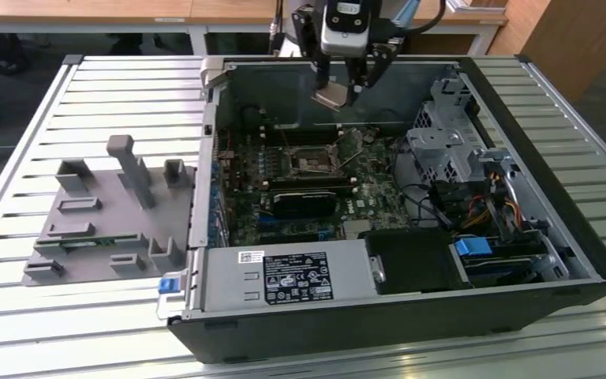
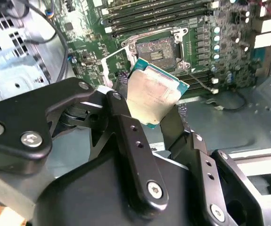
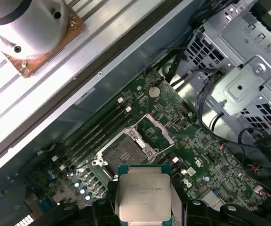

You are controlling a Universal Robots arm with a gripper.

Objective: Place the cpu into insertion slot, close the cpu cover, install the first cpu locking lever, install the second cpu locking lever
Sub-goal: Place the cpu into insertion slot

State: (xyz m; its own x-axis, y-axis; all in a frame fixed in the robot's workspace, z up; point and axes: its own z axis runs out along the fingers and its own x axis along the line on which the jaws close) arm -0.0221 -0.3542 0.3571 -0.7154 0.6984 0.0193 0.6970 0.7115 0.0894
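Holds the cpu point(image 2: 154, 96) pinched edgewise between the fingers point(image 2: 126, 123), high over the open case point(image 1: 387, 335), well apart from the empty insertion slot point(image 1: 311, 163) down on the board point(image 1: 379, 197), slightly toward the exterior view's left.

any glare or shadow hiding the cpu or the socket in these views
Exterior view: bright sheen on the slatted table, insertion slot shaded but visible. Second wrist view: soft glare on the cpu. First wrist view: both evenly lit.
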